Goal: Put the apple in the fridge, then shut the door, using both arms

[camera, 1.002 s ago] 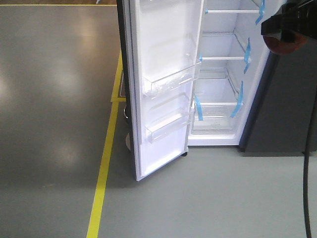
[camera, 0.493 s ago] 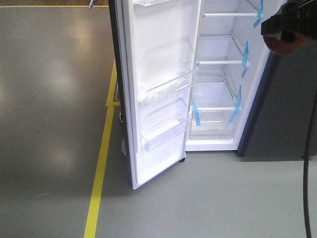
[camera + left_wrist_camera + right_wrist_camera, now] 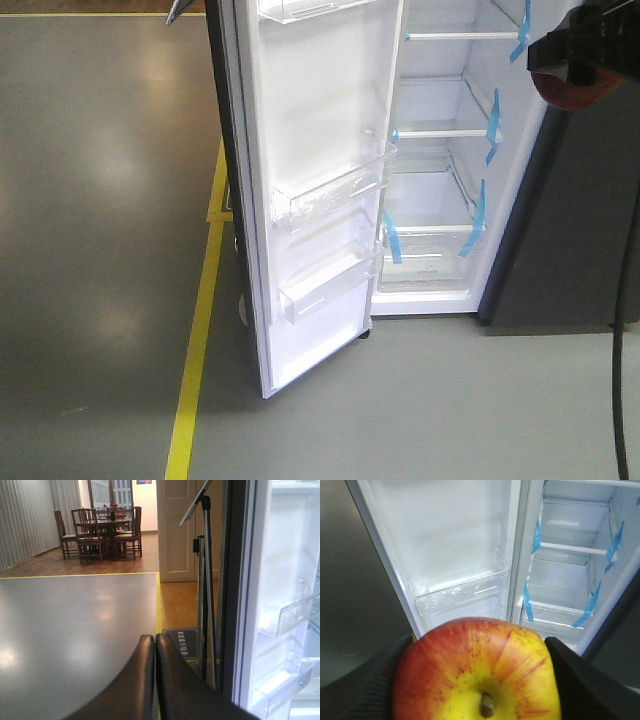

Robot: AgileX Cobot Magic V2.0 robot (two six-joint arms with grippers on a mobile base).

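right claw [image 3: 479, 682] grips apple [image 3: 472, 655]; floor sign [image 3: 181, 644] unreadable

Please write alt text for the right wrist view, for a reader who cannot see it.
The right gripper holds a red and yellow apple, stem toward the viewer. Behind it the fridge is open, its door at the left.

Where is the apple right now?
The apple fills the bottom of the right wrist view, clamped between the right gripper's fingers, just in front of the open fridge and its door.
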